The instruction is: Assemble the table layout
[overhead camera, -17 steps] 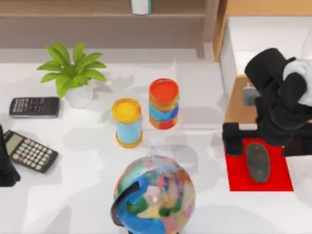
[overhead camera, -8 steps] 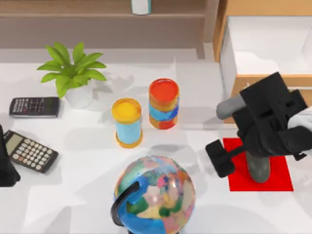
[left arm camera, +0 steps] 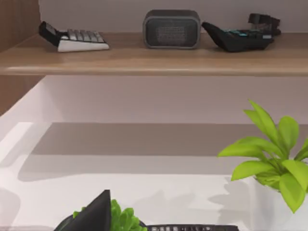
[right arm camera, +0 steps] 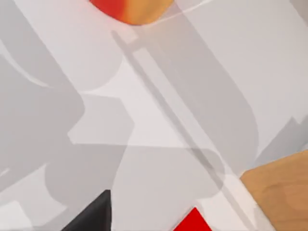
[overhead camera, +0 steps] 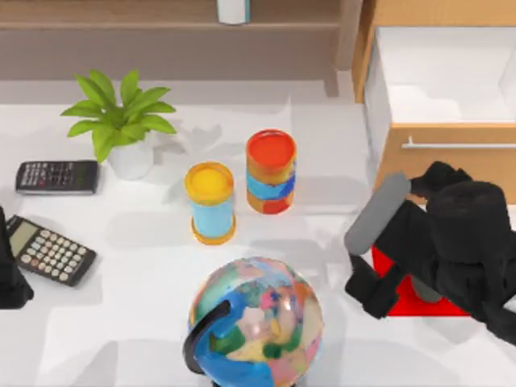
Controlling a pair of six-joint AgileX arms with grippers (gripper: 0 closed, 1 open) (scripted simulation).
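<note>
The white table point(overhead camera: 145, 322) carries a small red mat point(overhead camera: 403, 305) at the right, just in front of the wooden cabinet. A dark grey mouse point(overhead camera: 423, 290) lies on the mat, mostly covered by my right arm. My right gripper point(overhead camera: 407, 280) hangs low over the mat and stands open. One of its black fingers point(overhead camera: 371, 292) reaches past the mat's left edge, apart from the mouse. In the right wrist view a fingertip point(right arm camera: 94, 211) and a corner of the red mat point(right arm camera: 192, 222) show above the table point(right arm camera: 168, 96). My left gripper point(overhead camera: 8, 274) is parked at the left edge.
A globe point(overhead camera: 256, 322) stands front centre. Behind it are a yellow-topped can point(overhead camera: 210, 201) and a red-topped can point(overhead camera: 271, 171). A potted plant point(overhead camera: 121, 121) and two calculators point(overhead camera: 56, 176) point(overhead camera: 50, 250) sit at the left. The cabinet's drawer point(overhead camera: 439, 89) is open.
My right arm swung down from in front of the cabinet toward the table's front and now covers most of the mat and mouse. The mouse stayed on the mat.
</note>
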